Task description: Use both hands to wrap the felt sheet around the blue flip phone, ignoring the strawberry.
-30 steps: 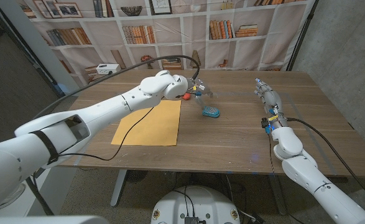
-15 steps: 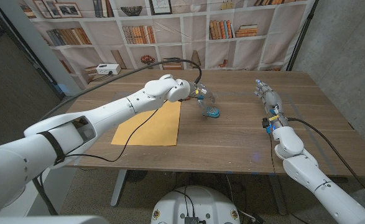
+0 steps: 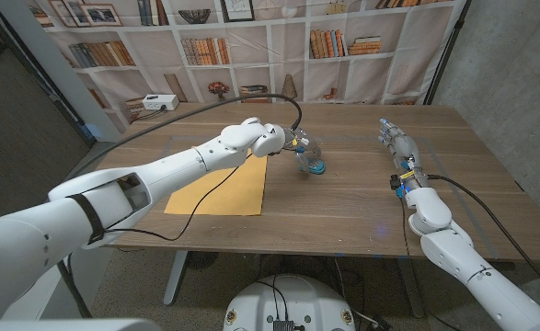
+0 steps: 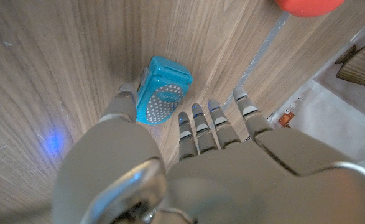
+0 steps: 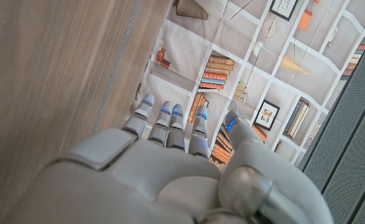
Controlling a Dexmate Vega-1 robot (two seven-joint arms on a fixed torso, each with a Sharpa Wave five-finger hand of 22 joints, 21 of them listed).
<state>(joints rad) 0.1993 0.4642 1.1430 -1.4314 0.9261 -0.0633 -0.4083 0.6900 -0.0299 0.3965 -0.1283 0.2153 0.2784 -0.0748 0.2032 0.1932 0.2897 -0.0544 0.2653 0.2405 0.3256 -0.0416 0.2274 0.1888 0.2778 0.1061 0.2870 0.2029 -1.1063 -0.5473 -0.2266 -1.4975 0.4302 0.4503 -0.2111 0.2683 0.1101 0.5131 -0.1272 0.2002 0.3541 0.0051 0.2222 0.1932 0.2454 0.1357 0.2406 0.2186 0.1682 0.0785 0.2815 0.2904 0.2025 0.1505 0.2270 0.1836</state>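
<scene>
My left hand over the blue flip phone, right hand waiting apart.

From the head view, I have my left hand (image 3: 292, 145) out over the counter (image 3: 343, 198), right at the blue flip phone (image 3: 315, 166), which lies just beside the felt sheet's (image 3: 222, 182) far corner, off the sheet on bare wood; my right hand (image 3: 392, 138) stands well away from the phone, fingers straight and holding nothing. In the left wrist view, the phone (image 4: 162, 98) lies on the wood with my left thumb against its side and my fingers (image 4: 202, 127) spread just beside it, gripping nothing; the strawberry (image 4: 308, 6) sits well beyond the phone. In the right wrist view, my right hand (image 5: 170, 162) shows extended fingers, slightly apart, empty, beside the counter's edge.
</scene>
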